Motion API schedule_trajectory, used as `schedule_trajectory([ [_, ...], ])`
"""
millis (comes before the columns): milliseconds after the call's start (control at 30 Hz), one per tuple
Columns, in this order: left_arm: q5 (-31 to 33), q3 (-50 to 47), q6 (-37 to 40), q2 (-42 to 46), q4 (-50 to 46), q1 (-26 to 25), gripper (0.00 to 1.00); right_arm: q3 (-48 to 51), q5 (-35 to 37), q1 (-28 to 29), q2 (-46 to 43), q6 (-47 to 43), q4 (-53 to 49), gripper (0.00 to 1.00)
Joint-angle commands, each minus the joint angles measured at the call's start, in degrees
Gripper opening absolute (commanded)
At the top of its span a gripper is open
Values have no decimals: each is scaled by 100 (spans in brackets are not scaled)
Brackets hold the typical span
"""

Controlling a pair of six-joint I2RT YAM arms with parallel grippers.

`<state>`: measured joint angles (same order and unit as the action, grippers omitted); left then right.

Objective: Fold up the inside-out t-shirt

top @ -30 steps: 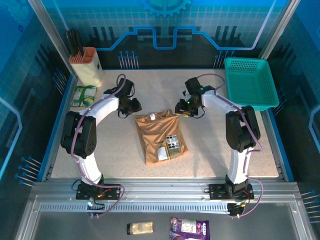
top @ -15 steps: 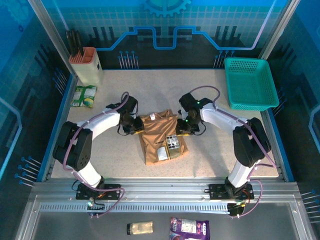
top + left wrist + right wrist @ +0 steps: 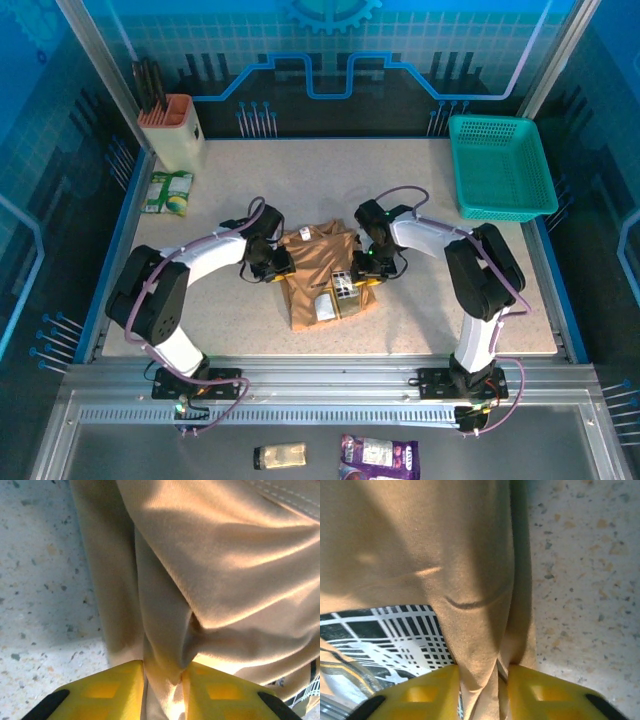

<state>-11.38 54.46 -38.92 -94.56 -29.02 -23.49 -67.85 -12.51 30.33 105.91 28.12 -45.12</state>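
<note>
The t-shirt (image 3: 315, 255) lay in the middle of the table (image 3: 450, 310), long axis running near to far. The left gripper (image 3: 279, 271) pinched its left edge and the right gripper (image 3: 366, 277) its right edge, both about midway along.

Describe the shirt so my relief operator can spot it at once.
On the speckled beige table, look centre, between the left gripper and right gripper. The tan soft-fabric t-shirt lies there part-folded: the only cloth, bearing a black-and-white grid print.

Robot lab test cell: aluminium-profile frame (image 3: 320, 378), blue circuit-print backdrop panels (image 3: 420, 45), speckled worktable (image 3: 300, 180) inside enclosure.
</note>
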Motion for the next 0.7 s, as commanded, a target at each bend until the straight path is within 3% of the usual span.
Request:
schedule_trajectory([
  [0, 197, -39, -76, -53, 169, 2, 15, 51, 154, 35, 160, 18, -75, 18],
  [100, 352, -41, -47, 179, 61, 11, 0, 107, 409, 17, 101, 109, -218, 1],
  [267, 524, -296, 24, 562, -352, 27, 0, 340, 319, 14, -287, 280, -357, 0],
  [433, 408, -550, 147, 224, -387, 81, 0, 358, -210, 164, -387, 343, -346, 0],
  [600, 593, -138, 331, 368, -632, 103, 20, -181, 120, -1, -573, 116, -707, 23],
  [667, 640, 110, 406, 564, -712, 162, 28, -446, 239, -141, -606, -61, -774, 27],
])
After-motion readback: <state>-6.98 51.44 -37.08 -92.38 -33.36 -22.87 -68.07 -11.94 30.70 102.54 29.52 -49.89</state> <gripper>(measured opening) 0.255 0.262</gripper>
